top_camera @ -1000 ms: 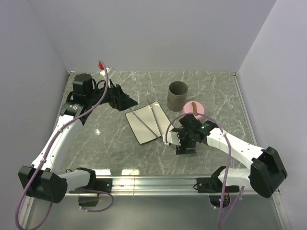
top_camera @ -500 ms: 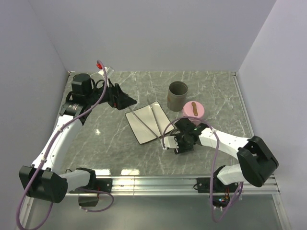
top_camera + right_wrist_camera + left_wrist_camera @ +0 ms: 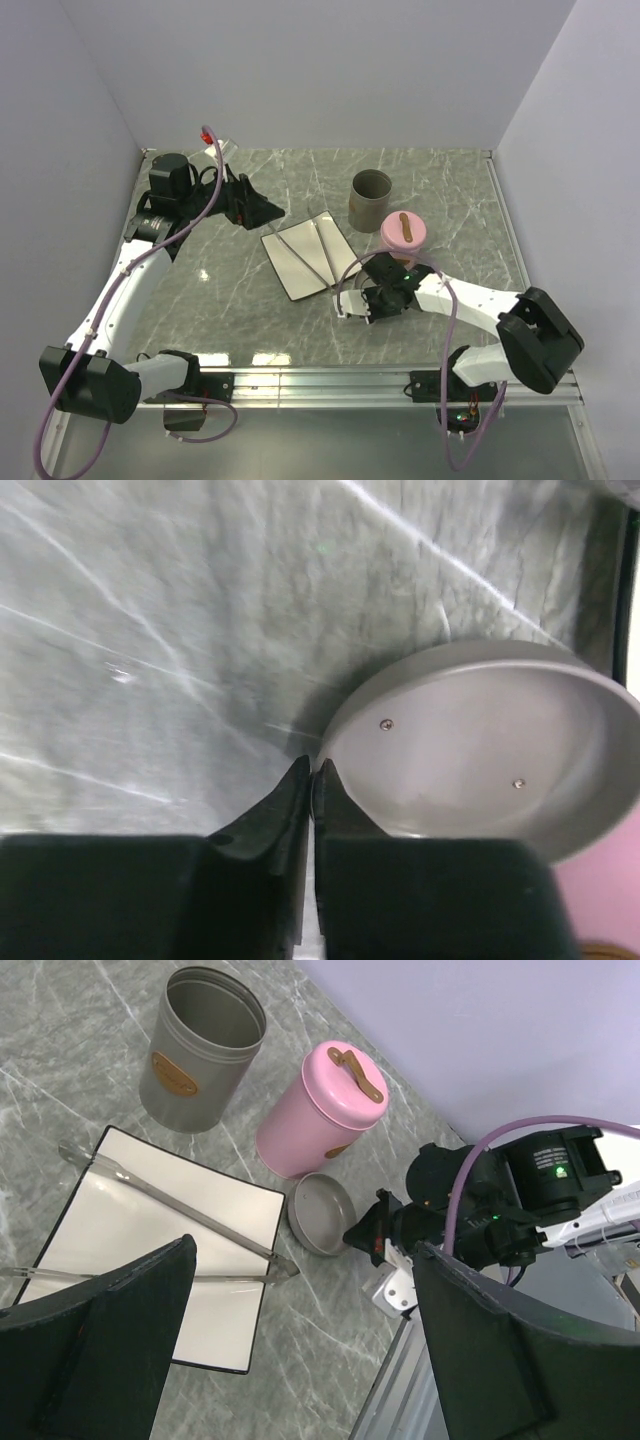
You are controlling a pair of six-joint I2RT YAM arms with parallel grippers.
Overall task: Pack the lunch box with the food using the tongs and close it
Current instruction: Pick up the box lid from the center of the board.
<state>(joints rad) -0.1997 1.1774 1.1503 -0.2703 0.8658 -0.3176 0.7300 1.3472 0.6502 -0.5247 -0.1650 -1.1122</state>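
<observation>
Your right gripper (image 3: pixel 310 770) has moved down and pinched together at the rim of the grey lid (image 3: pixel 480 770) | left gripper (image 3: pixel 300 1250) spread wide over tongs (image 3: pixel 180 1212) lying across the white tray (image 3: pixel 200 1300) | risk: thin rim slips free, lid knocks pink tin (image 3: pixel 315 1110).

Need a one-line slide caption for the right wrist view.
Right pincer shut, its tips at the rim of an upturned grey lid on the marble table.

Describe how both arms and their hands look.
Left arm and right arm: white tubular links, bulky black joints, a lilac cable looped along each. Left hand and right hand: black, wedge-shaped fingers. A green light glows on the right wrist.
</observation>
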